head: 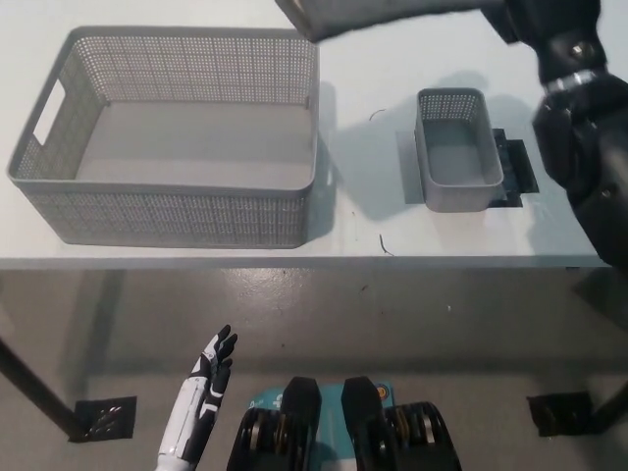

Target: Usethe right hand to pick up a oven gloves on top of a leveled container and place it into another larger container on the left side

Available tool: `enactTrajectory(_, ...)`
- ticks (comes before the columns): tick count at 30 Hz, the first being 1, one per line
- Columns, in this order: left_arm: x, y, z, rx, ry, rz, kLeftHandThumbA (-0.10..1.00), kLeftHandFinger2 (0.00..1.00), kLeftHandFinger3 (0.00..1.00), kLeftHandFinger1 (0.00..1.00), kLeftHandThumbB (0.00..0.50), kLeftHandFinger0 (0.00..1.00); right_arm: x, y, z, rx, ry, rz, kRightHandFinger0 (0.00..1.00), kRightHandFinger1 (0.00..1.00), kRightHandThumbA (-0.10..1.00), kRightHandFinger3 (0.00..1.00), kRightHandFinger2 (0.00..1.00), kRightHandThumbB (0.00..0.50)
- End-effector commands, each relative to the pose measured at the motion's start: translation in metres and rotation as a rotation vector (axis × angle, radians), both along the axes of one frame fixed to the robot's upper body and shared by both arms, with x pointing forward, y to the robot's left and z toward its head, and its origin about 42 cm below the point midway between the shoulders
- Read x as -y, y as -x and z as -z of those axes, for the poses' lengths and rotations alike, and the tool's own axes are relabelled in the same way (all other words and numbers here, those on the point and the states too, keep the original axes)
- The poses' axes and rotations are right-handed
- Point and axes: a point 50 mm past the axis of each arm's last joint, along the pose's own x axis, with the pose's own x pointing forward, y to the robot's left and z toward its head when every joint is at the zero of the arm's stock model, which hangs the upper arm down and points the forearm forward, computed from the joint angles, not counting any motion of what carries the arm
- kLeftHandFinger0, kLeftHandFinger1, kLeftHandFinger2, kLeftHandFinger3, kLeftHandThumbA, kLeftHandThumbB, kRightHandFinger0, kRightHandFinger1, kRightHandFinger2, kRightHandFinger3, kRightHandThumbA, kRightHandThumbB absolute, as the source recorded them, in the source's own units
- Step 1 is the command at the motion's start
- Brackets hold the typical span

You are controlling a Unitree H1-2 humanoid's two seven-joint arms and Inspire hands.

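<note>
Right hand point(538, 18), black and cut off by the picture's top edge, grasps the grey oven glove point(378, 14) by its right end, lifted clear of the small basket point(457, 163) below the hand. Its long axis runs sideways, the free end pointing left over the large basket's point(177, 137) far right corner. Left hand point(211, 378) hangs below the table point(373, 231), fingers spread, holding nothing; no writing shows.

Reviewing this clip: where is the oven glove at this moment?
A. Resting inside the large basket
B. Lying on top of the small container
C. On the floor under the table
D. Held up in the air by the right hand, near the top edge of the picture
D: the oven glove hangs from the right hand above the table, while the small container and the large basket hold nothing.
</note>
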Motion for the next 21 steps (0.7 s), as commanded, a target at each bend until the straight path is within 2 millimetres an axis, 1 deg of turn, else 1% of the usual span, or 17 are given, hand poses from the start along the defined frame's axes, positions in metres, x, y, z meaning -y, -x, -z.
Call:
enactTrajectory(1,0.0,-0.001,-0.01,0.068,-0.003,-0.009,1.0,1.0,1.0,1.0,0.123,1.0,-0.033,-0.009,-0.035,0.04,-0.003,-0.028,0.0,0.28,-0.1,0.75,0.75,0.245)
enactTrajectory(3,0.0,-0.002,-0.01,0.071,-0.005,-0.007,1.0,1.0,1.0,1.0,0.121,1.0,-0.054,-0.018,-0.03,0.0,-0.017,-0.032,0.0,0.28,-0.1,0.73,0.74,0.274)
enactTrajectory(4,0.0,-0.003,-0.011,0.073,-0.005,-0.006,1.0,1.0,1.0,1.0,0.124,1.0,-0.061,-0.021,-0.029,-0.011,-0.013,-0.037,0.0,0.28,-0.1,0.74,0.75,0.276)
enactTrajectory(5,0.001,-0.003,-0.011,0.074,-0.007,-0.004,1.0,1.0,1.0,1.0,0.126,1.0,-0.067,-0.023,-0.028,-0.02,-0.007,-0.038,0.0,0.29,-0.1,0.74,0.76,0.26)
enactTrajectory(6,0.0,-0.003,-0.012,0.077,-0.017,-0.002,1.0,1.0,1.0,1.0,0.133,1.0,-0.077,-0.026,-0.025,-0.045,-0.003,-0.042,0.0,0.28,-0.1,0.75,0.75,0.242)
enactTrajectory(7,0.0,-0.003,-0.012,0.078,-0.02,-0.002,1.0,1.0,1.0,1.0,0.133,1.0,-0.079,-0.026,-0.024,-0.05,-0.004,-0.043,0.0,0.28,-0.1,0.75,0.75,0.241)
enactTrajectory(8,-0.001,-0.003,-0.012,0.08,-0.02,-0.002,1.0,1.0,1.0,1.0,0.128,1.0,-0.095,-0.028,-0.02,-0.066,0.005,-0.044,0.0,0.25,-0.1,0.76,0.72,0.242)
enactTrajectory(9,-0.001,-0.003,-0.012,0.08,-0.018,-0.001,1.0,1.0,1.0,1.0,0.129,1.0,-0.101,-0.028,-0.018,-0.072,0.006,-0.048,0.0,0.24,-0.1,0.75,0.71,0.246)
enactTrajectory(10,-0.001,-0.003,-0.012,0.08,-0.016,0.001,1.0,1.0,1.0,1.0,0.135,1.0,-0.112,-0.029,-0.016,-0.109,0.008,-0.045,0.0,0.21,-0.1,0.72,0.7,0.229)
enactTrajectory(11,0.0,-0.003,-0.013,0.082,-0.018,0.001,1.0,1.0,1.0,1.0,0.133,1.0,-0.119,-0.029,-0.014,-0.116,0.012,-0.041,0.0,0.19,-0.1,0.67,0.68,0.233)
enactTrajectory(13,0.0,-0.003,-0.013,0.082,-0.018,0.001,1.0,1.0,1.0,1.0,0.116,1.0,-0.136,-0.028,-0.012,-0.136,0.003,-0.059,0.0,0.08,-0.1,0.42,0.55,0.267)
enactTrajectory(14,-0.001,-0.002,-0.013,0.082,-0.017,0.002,1.0,1.0,1.0,1.0,0.115,1.0,-0.14,-0.027,-0.012,-0.145,-0.008,-0.067,0.0,0.06,-0.1,0.37,0.52,0.27)
enactTrajectory(16,0.001,-0.002,-0.013,0.084,-0.02,0.002,1.0,1.0,1.0,1.0,0.126,1.0,-0.159,-0.024,-0.013,-0.186,-0.051,-0.09,0.0,0.05,-0.1,0.35,0.51,0.269)
enactTrajectory(17,0.001,-0.002,-0.013,0.086,-0.025,0.003,1.0,1.0,1.0,1.0,0.12,1.0,-0.168,-0.023,-0.014,-0.196,-0.046,-0.087,0.0,0.04,-0.1,0.36,0.51,0.274)
enactTrajectory(18,0.001,-0.002,-0.013,0.086,-0.03,0.002,1.0,1.0,1.0,1.0,0.121,1.0,-0.175,-0.021,-0.013,-0.205,-0.047,-0.093,0.0,0.02,-0.1,0.31,0.49,0.275)
enactTrajectory(19,0.001,-0.002,-0.013,0.088,-0.031,0.002,1.0,1.0,1.0,1.0,0.111,1.0,-0.183,-0.019,-0.013,-0.22,-0.05,-0.101,0.0,0.03,-0.1,0.33,0.5,0.286)
enactTrajectory(21,0.001,-0.001,-0.014,0.091,-0.032,0.001,1.0,1.0,1.0,1.0,0.114,1.0,-0.195,-0.016,-0.014,-0.257,-0.063,-0.102,0.0,0.04,-0.1,0.39,0.52,0.296)
